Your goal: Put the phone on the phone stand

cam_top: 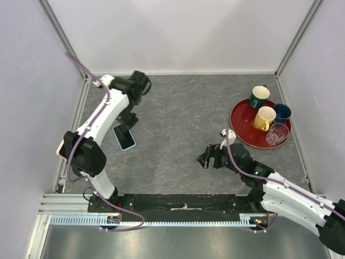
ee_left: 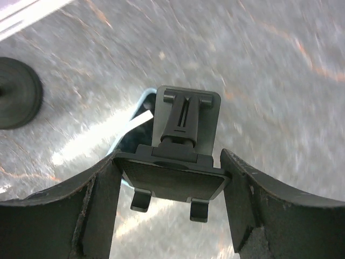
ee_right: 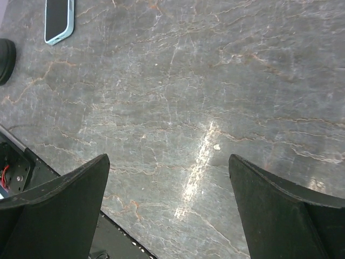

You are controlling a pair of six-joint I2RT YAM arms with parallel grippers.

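Observation:
No pink-cased phone is in view. A phone with a light-blue case (cam_top: 124,136) lies flat on the table at the left; it also shows in the right wrist view (ee_right: 58,20). My left gripper (cam_top: 128,121) is shut on a black folding wedge-shaped phone stand (ee_left: 183,140), held high above that phone's far end. In the left wrist view the gripper (ee_left: 171,162) clamps the stand's plate by its two sides. Part of a round black thing shows to the left, and at an edge of the right wrist view (ee_right: 4,60). My right gripper (cam_top: 206,158) (ee_right: 168,162) is open and empty over bare table.
A red tray (cam_top: 238,129) at the back right holds a green mug (cam_top: 259,97), a yellow mug (cam_top: 264,117), a blue cup (cam_top: 282,112) and a clear glass (cam_top: 277,133). White walls close in the table on three sides. A black rail (cam_top: 183,202) runs along the near edge.

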